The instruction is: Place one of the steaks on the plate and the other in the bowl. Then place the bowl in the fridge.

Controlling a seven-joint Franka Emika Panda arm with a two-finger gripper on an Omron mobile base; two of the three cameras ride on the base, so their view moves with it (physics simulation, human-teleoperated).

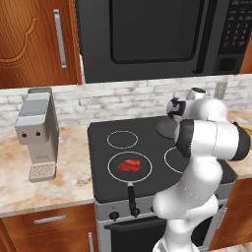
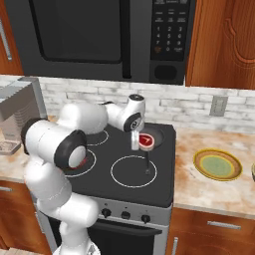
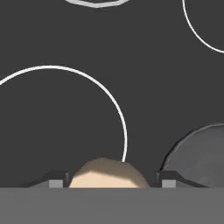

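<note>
I am hanging my claw (image 2: 135, 144) over the black stovetop (image 2: 159, 189), fingers pointing down, just in front of the rear pan (image 2: 158, 132). My jaws are standing about halfway apart and are holding the second steak (image 2: 146, 141) between them. In the right base view it is showing red with pale marbling, right against my fingers. Looking along the hand, I am seeing the second steak (image 3: 107, 173) as a pale tan hump filling the gap between my two fingertips (image 3: 55, 183) (its red face is turning away from that camera). Beneath it, white burner rings are crossing the dark glass, and the grey rear pan (image 3: 199, 155) is sitting off to one side, clear of my fingers.

The first steak (image 1: 129, 165) is lying flat in the front pan (image 1: 114, 173) on the near left burner, well apart from my claw, with the pan's handle (image 1: 132, 196) pointing toward the stove's front edge.

The plate (image 2: 198, 164), green with a yellow rim, is waiting on the marble counter (image 2: 199, 191) to the right of the stove.
</note>
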